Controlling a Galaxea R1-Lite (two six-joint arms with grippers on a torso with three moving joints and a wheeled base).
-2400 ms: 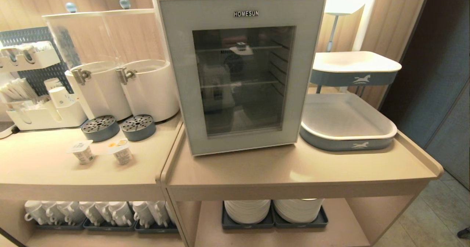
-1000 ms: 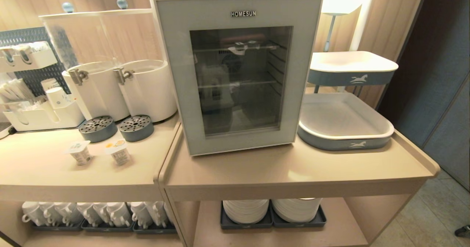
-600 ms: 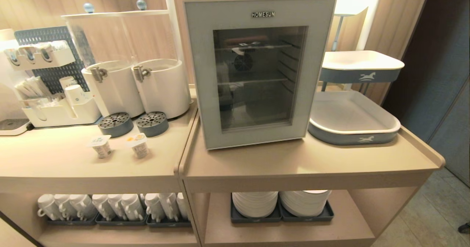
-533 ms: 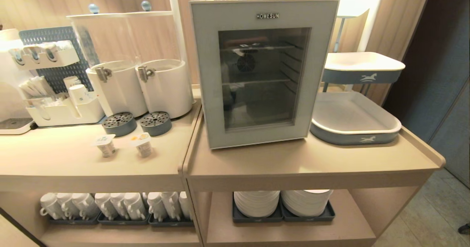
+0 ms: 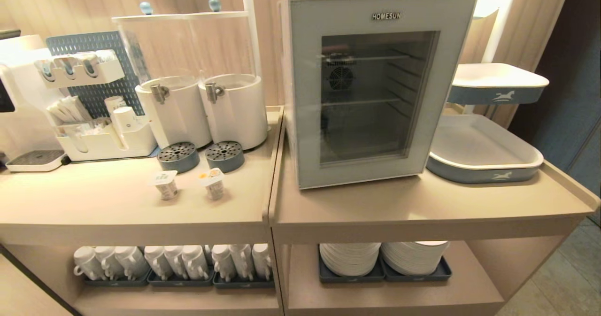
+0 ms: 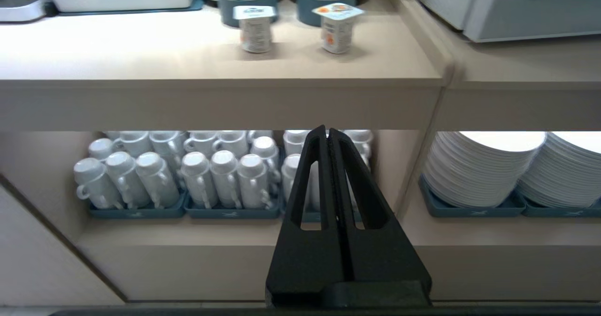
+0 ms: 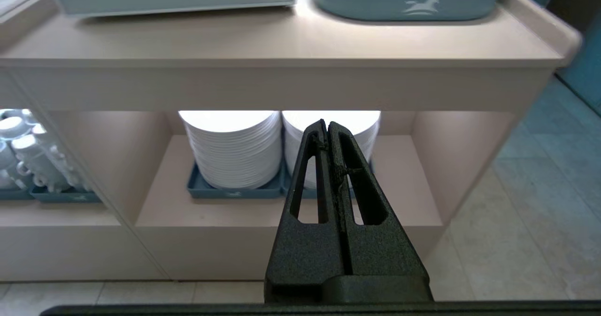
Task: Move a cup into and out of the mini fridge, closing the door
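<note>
Spanning the whole head view: two beige counters (image 5: 141, 208) butted side by side, each with an open shelf beneath. Standing on the right-hand counter, at its left end: the mini fridge (image 5: 287, 72), white, with the door (image 5: 305, 100) closed flat against it, dark glass showing wire shelves and a round fan but no cup on them. Resting just beside it to the right: a grey-blue tray (image 5: 483, 175), with a second tray raised on a stand behind. Filling the back of the left counter: two white drink dispensers (image 5: 188, 114) with drip cups in front, and a caddy of paper cups and sachets further left. Sitting well apart from the fridge, near the dispensers: two small sealed cups (image 5: 164, 184), upright, side by side. Stored below: rows of white mugs (image 6: 141, 175) and stacked plates (image 7: 235, 151). Hanging low before the shelves, touching nothing: left gripper (image 6: 328, 133) and right gripper (image 7: 327, 126), each with fingers pressed together and empty.
</note>
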